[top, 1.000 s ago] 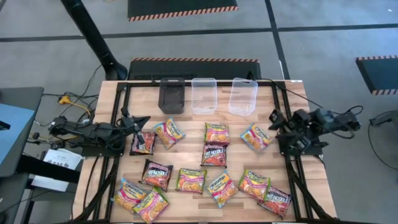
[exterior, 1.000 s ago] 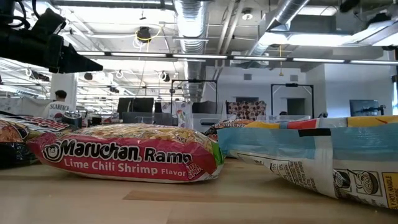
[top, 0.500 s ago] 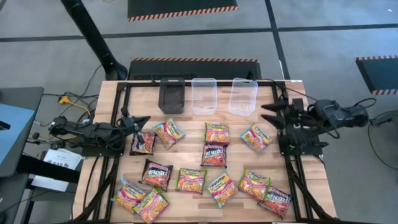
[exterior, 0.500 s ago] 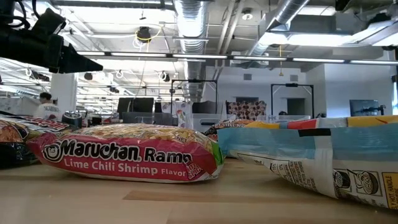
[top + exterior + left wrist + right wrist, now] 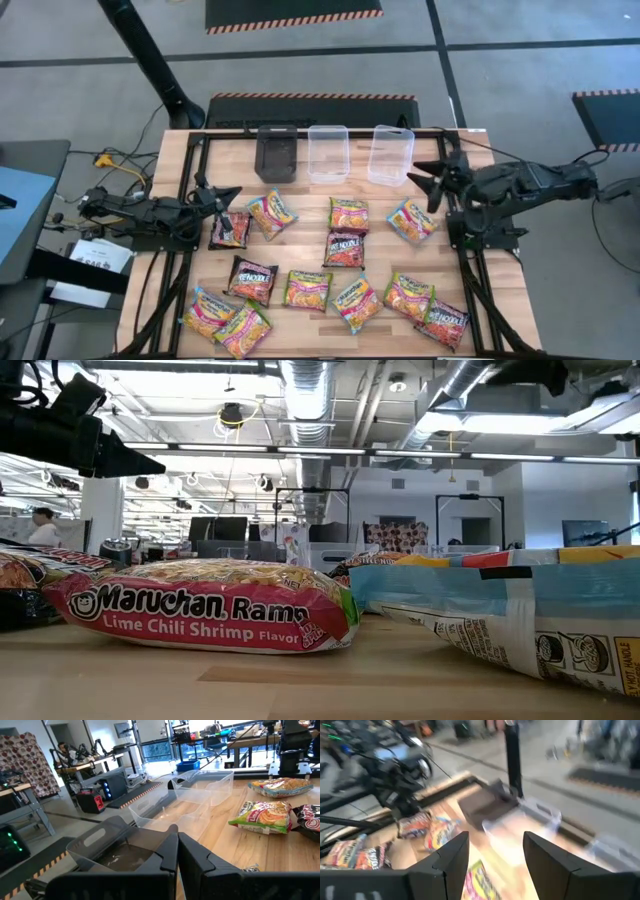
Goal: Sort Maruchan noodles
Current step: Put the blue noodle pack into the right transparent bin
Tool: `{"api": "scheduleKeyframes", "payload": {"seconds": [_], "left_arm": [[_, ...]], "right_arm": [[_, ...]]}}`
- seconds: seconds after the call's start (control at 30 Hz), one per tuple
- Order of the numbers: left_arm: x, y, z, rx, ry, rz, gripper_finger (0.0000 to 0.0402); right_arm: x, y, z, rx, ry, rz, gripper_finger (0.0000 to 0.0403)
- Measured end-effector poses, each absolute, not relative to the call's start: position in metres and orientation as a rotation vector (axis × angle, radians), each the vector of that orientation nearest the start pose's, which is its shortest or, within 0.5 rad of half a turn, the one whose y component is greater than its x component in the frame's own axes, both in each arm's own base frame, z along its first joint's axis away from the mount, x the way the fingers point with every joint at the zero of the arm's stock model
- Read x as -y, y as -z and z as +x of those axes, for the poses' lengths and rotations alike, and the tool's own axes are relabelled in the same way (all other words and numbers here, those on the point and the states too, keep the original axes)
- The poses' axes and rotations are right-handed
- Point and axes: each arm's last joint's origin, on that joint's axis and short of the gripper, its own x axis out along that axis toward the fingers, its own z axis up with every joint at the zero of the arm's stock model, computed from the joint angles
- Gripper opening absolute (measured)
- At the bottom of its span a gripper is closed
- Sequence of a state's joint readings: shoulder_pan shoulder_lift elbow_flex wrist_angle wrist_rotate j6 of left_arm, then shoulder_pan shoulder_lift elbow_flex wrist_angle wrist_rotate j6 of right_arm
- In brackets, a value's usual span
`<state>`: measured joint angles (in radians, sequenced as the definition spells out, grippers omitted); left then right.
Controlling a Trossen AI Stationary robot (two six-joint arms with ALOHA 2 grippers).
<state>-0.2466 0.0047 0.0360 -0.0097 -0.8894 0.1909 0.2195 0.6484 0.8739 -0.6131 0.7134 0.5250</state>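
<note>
Noodles well below right gripper

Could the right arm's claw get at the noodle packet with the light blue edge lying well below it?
Probably yes. The right claw is open and hangs high above and off to one side of the light blue packet, which lies flat, apart from its neighbours, with nothing covering it.

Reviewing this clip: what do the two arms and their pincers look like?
Both arms are dark, nearly black, jointed, with black cables running along them. The left pincer ends in two pointed black fingers with flat angular faces. The right pincer has the same wedge-shaped black fingers. No markings or colour accents are visible on either.
</note>
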Motion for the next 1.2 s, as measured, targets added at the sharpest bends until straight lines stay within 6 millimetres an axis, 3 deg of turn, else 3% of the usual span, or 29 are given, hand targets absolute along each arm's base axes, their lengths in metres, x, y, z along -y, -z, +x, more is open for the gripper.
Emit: {"api": "scheduleKeyframes", "payload": {"seconds": [0.37, 0.8, 1.0, 1.2], "left_arm": [[-0.001, -0.174, 0.088, -0.043, -0.642, 0.172, 0.0000], [-0.001, -0.174, 0.088, -0.043, -0.642, 0.173, 0.0000], [-0.001, -0.174, 0.088, -0.043, -0.642, 0.172, 0.0000], [-0.001, -0.174, 0.088, -0.043, -0.642, 0.172, 0.0000]], "right_arm": [[-0.002, -0.311, 0.135, -0.467, 0.705, 0.690, 0.0213], [0.004, -0.302, 0.161, -0.607, 0.572, 0.842, 0.0213], [0.011, -0.292, 0.169, -0.694, 0.621, 0.858, 0.0213], [0.016, -0.272, 0.172, -0.899, 0.702, 0.871, 0.0213]]}}
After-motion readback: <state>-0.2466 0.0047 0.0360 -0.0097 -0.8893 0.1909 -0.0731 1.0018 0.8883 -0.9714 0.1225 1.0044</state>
